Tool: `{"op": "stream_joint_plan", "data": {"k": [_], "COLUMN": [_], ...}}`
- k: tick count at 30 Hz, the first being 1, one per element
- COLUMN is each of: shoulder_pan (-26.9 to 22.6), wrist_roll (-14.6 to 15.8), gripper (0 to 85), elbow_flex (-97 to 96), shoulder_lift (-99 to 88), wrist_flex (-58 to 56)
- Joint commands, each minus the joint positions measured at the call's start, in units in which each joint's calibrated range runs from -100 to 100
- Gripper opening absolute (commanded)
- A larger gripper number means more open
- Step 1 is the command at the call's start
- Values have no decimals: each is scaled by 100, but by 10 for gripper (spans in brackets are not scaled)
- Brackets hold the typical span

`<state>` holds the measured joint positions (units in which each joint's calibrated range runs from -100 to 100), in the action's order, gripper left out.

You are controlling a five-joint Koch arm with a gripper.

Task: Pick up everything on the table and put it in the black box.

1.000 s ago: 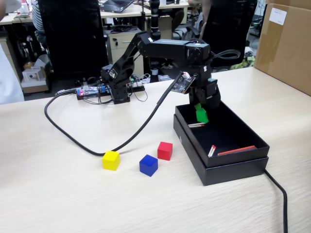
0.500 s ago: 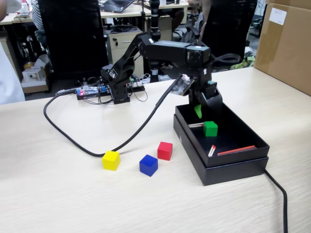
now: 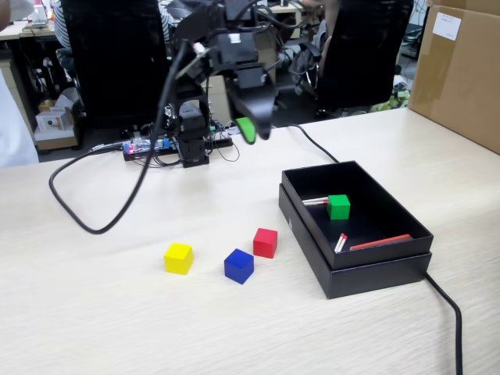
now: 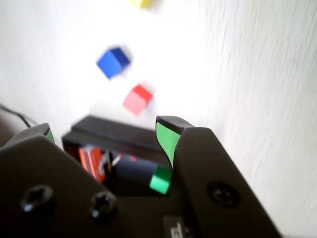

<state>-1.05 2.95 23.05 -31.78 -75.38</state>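
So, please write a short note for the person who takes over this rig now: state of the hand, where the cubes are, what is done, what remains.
Hand: open and empty, raised above the table, between the arm's base and the black box; the wrist view shows a clear gap between its green-padded fingers.
Done: the green cube lies inside the black box, beside some thin red and white sticks.
Left: three cubes on the table, in front of the box's left side in the fixed view: red cube nearest the box, then blue cube, then yellow cube. All stand apart from each other.
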Motion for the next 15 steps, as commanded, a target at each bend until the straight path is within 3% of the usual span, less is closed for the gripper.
{"op": "stream_joint_plan", "data": {"k": [1,9,15], "shoulder_pan": [474,1050,1099], "wrist_roll": [-342,-376,-293], "gripper": [456,481,481], "elbow_flex": [89,134,723], "shoulder_lift": [235,2048,3149], "wrist_flex": [-61,121,121]}}
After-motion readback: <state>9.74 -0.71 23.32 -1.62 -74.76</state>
